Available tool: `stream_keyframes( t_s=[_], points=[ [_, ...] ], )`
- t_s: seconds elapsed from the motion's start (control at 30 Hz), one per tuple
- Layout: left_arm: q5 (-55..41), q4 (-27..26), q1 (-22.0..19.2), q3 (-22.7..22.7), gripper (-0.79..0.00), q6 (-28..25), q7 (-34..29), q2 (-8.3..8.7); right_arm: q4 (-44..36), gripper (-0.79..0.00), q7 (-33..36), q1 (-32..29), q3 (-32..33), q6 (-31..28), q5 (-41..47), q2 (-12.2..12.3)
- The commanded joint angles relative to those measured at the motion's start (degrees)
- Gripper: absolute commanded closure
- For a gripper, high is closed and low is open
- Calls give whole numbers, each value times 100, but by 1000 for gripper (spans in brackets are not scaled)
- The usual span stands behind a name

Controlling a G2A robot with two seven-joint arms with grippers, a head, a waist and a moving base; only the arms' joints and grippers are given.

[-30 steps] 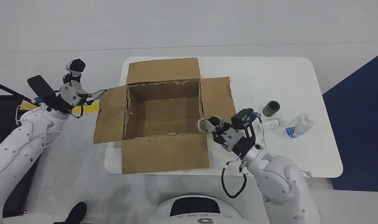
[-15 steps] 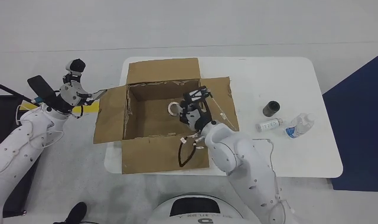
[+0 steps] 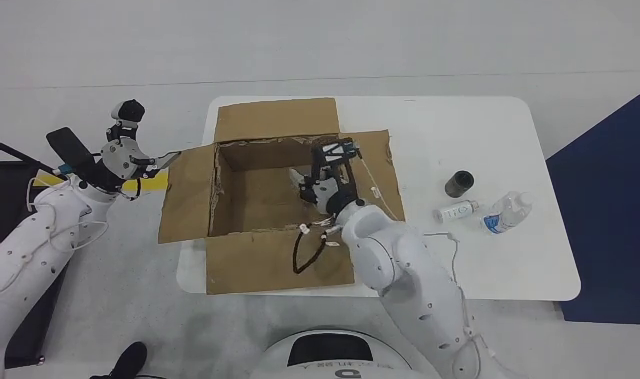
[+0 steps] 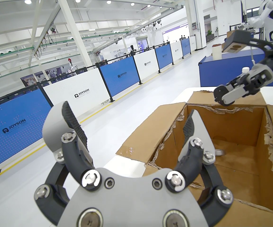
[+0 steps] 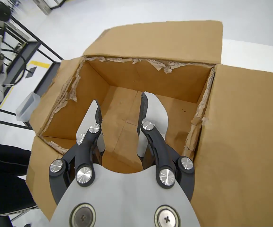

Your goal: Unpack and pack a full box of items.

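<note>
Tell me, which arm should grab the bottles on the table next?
Right. The right gripper is open and empty over the box, with the small bottle and water bottle on its side. The left gripper is past the box's left flap.

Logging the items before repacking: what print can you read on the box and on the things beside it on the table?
Cardboard box: no print on the flaps or inner walls that show.
Small white bottle: label too small to read.
Clear bottle: label too small to read.
Dark can: no print visible.
</note>
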Motion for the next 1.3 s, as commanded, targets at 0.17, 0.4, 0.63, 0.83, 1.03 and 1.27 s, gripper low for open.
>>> stream_keyframes(
  t_s=[0.17, 0.4, 0.63, 0.83, 1.03, 1.27],
  points=[
    [0, 0, 0, 0, -785, 0, 0, 0, -1608, -385, -1714, -2101, 1718, -949, 691, 262],
    [0, 0, 0, 0, -785, 0, 0, 0, -1538, -785, -3774, -3523, 3813, -1518, 2942, 282],
    [0, 0, 0, 0, -785, 0, 0, 0, -722, -785, -4342, -3758, 5063, -1403, 4617, 252],
    [0, 0, 0, 0, -785, 0, 0, 0, -134, -785, -3880, -3138, 5207, -594, 4388, 291],
    [0, 0, 0, 0, -785, 0, 0, 0, 320, -785, -3708, -2605, 5107, 178, 3635, 323],
    [0, 0, 0, 0, -785, 0, 0, 0, 734, -785, -3493, -2015, 4774, 1125, 2570, 348]
  ],
)
